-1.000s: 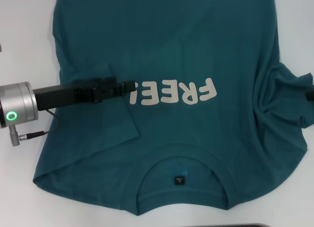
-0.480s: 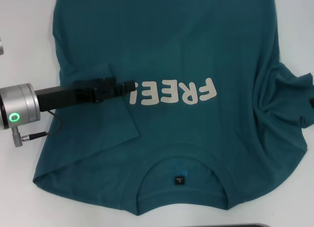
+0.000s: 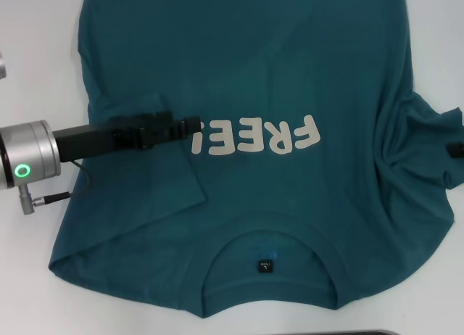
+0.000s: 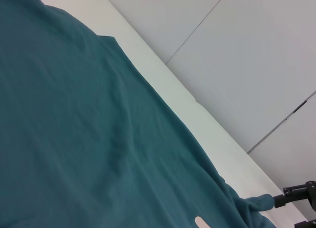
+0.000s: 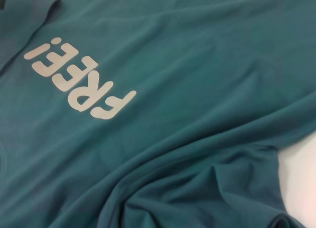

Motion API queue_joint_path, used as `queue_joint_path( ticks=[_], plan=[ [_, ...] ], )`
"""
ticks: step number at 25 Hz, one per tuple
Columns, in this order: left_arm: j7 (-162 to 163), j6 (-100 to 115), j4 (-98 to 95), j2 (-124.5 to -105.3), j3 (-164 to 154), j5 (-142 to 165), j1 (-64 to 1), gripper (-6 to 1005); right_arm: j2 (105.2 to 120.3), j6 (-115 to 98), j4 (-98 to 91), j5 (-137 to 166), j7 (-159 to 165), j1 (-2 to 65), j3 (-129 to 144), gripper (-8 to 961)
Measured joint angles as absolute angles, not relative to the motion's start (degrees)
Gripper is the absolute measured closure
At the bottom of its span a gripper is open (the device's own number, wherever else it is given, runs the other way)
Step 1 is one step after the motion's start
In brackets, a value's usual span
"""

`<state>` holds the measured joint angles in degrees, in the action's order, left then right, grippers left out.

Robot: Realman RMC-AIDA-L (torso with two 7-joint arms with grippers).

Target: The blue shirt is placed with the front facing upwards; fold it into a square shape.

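Note:
The blue shirt [image 3: 290,59] lies front up on the white table, collar and black label [image 3: 264,265] toward me, with the pale "FREE!" lettering [image 3: 257,137] across the chest. Its left sleeve [image 3: 152,175] is folded inward over the body. My left gripper [image 3: 192,126] reaches in from the left, low over that folded sleeve, its tip beside the lettering. The right sleeve [image 3: 428,143] is bunched and wrinkled. Only a black tip of my right gripper [image 3: 456,150] shows at the right edge beside that sleeve. The left wrist view shows the right gripper [image 4: 298,194] next to the sleeve's end.
White table [image 3: 36,59] shows bare to the left of the shirt and along the far side [image 4: 163,75], with grey wall panels behind. A dark edge [image 3: 362,333] runs along the bottom of the head view.
The left arm has hardly moved. The black tip of the right gripper at the right edge has shifted slightly toward me. The shirt lies as before.

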<state>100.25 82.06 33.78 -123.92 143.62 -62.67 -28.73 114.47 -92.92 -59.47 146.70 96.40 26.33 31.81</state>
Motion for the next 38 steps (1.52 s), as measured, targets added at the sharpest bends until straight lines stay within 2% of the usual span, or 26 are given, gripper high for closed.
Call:
queue_joint_path(
  ticks=[5, 16, 31, 38],
  plan=[
    [100.25, 82.06, 33.91, -123.88, 143.81, -62.67, -28.75, 111, 115.04, -92.01, -59.49, 146.72, 96.54, 26.71, 32.53, 100],
    [99.78, 81.99, 33.75, -123.83, 144.07, -62.67, -28.46, 111, 115.07, -90.07, -59.05, 146.78, 96.76, 27.19, 33.74, 99],
    [99.66, 82.0, 33.75, -123.83, 144.05, -62.66, -28.74, 111, 116.66, -89.48, -59.03, 146.48, 96.74, 26.8, 33.67, 101],
    [99.66, 82.0, 33.74, -123.83, 144.05, -62.67, -28.74, 111, 117.3, -88.39, -58.93, 146.46, 96.76, 26.63, 33.27, 135]
  ],
)
